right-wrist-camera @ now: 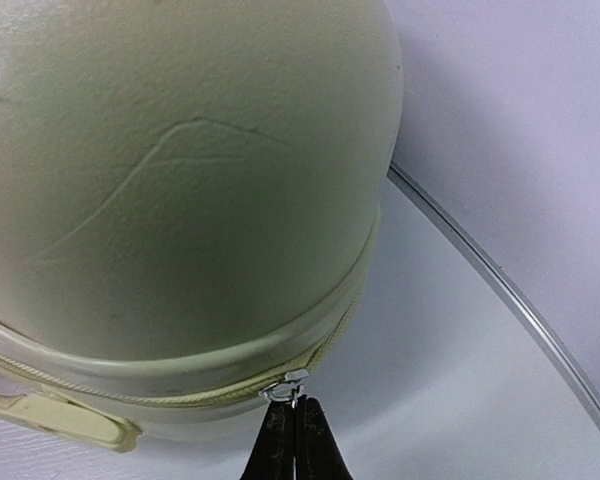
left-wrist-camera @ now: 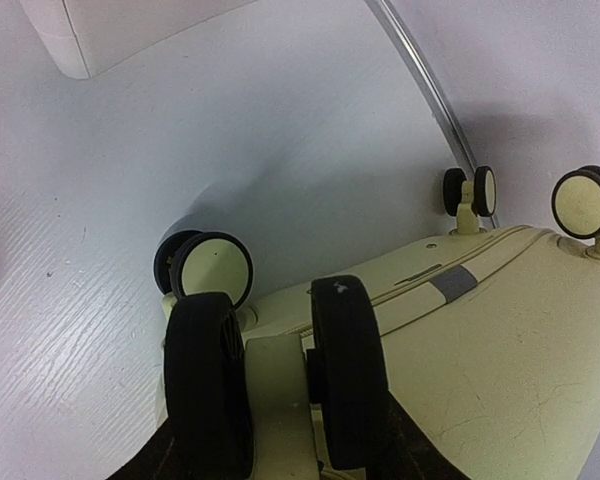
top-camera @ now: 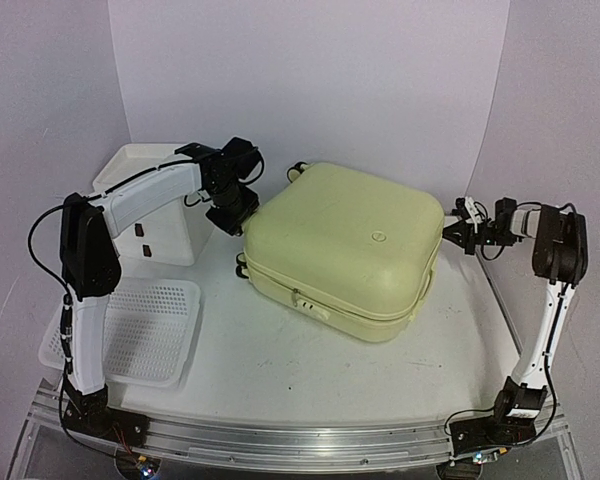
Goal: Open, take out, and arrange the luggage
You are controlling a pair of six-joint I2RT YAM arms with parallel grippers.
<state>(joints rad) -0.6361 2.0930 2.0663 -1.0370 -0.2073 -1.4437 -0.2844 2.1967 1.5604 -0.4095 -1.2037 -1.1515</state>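
Note:
The pale yellow luggage [top-camera: 345,245] lies flat and closed in the middle of the table. My left gripper [top-camera: 235,215] is at its back left corner. In the left wrist view the left gripper [left-wrist-camera: 280,445] is shut around a black double wheel [left-wrist-camera: 350,370] of the luggage [left-wrist-camera: 500,370]. My right gripper [top-camera: 455,228] is at the luggage's right corner. In the right wrist view the right gripper [right-wrist-camera: 295,415] is shut on the small metal zipper pull [right-wrist-camera: 290,385] on the seam of the luggage [right-wrist-camera: 180,170]. The zipper looks closed.
A white drawer box [top-camera: 155,215] stands at the back left, beside the left arm. A white perforated basket [top-camera: 145,330] lies at the front left. The table's metal rim [right-wrist-camera: 500,290] curves close behind the right corner. Other wheels [left-wrist-camera: 585,200] stick out near the back rim.

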